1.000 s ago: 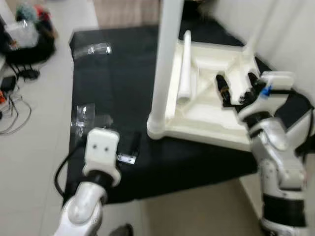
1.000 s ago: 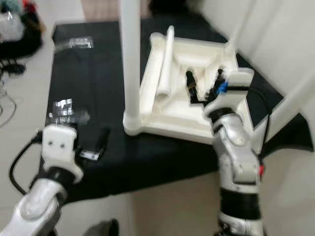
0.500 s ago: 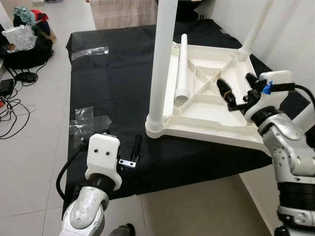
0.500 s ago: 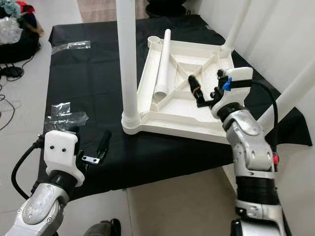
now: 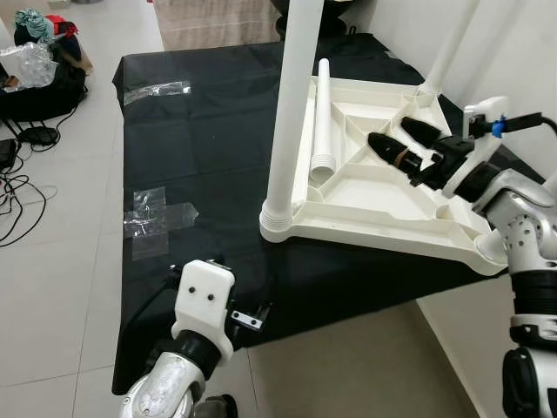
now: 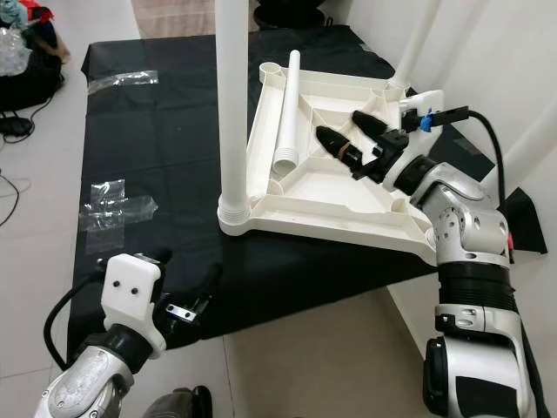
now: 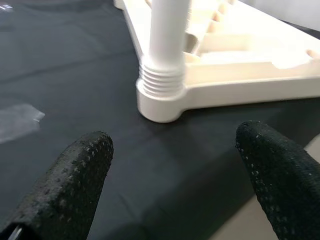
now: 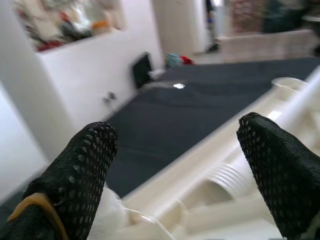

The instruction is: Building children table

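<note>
My right gripper [image 5: 399, 142] reaches level over the upturned white plastic children's table [image 5: 383, 205], textured black fingers [image 8: 82, 165] spread wide, empty. That table lies on a black cloth [image 5: 200, 148], three ribbed legs [image 7: 165, 50] screwed upright. My left gripper [image 7: 175, 165], low at the cloth's near edge, gapes wide too.

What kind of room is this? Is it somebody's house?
Probably a room in a home, used as a spot for building furniture. A white table top lies upside down on a black cloth spread over a work table, and bags and cables are piled at the side.
</note>
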Motion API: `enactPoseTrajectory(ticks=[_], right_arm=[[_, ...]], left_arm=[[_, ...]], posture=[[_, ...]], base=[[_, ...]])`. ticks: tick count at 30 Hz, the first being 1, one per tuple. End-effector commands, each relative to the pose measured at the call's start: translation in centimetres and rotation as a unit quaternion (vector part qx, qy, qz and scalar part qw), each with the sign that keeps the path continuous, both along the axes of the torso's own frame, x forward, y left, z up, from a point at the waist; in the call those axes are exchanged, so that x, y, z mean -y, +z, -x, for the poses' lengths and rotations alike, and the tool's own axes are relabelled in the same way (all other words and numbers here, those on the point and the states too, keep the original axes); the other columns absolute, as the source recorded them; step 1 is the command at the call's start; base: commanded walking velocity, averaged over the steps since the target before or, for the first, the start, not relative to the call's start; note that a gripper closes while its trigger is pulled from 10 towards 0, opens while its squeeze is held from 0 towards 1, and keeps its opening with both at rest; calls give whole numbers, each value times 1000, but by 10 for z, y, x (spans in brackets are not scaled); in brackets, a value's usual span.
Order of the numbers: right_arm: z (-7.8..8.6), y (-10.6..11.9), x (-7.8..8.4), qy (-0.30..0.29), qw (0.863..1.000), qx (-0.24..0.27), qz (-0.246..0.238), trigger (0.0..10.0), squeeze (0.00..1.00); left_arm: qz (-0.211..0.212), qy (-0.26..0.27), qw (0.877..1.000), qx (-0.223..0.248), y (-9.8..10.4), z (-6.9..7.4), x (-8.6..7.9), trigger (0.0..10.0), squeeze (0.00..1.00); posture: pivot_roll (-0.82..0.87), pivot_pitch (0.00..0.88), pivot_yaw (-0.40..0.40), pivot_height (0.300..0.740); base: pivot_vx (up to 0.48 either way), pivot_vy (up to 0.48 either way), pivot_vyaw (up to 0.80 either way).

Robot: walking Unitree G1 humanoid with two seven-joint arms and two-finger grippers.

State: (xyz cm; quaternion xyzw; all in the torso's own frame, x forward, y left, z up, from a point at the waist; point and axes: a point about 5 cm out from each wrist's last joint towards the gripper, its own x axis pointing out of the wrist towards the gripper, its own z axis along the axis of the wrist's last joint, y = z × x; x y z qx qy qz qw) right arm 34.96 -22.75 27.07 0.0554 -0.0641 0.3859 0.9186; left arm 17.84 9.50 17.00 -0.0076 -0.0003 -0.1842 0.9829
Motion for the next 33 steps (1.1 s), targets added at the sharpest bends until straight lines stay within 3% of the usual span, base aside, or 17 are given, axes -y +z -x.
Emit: enactPoseTrajectory(ticks=[1,11,16,19,21,27,33], right_arm=[[-3,10,-8,41,999,9,-20,10000,0],[-12,27,-26,90,994,35,-61,10000,0],[-18,28,-30,82,993,33,-72,10000,0],[-17,25,-42,131,988,34,-79,10000,0],[-17,25,-42,131,988,34,-79,10000,0],[-9,27,-55,217,973,54,-58,10000,0],[-8,26,-54,229,971,62,-44,10000,0]], left_arm=[[-2,-15,1000,-8,-4,4,2,10000,0],[4,-10,1000,-2,-2,5,3,10000,0],[5,-5,1000,1,-1,5,3,10000,0],[13,2,1000,11,4,2,3,10000,0],[13,2,1000,11,4,2,3,10000,0],[12,9,1000,21,6,0,1,10000,0],[10,12,1000,21,6,0,0,10000,0]], posture=[[75,159,-99,740],[77,175,-105,740],[72,175,-107,740],[80,172,-110,740],[80,172,-110,740],[77,174,-109,740],[76,182,-106,740]], base=[[0,0,0],[0,0,0],[0,0,0],[0,0,0],[0,0,0],[0,0,0],[0,0,0]])
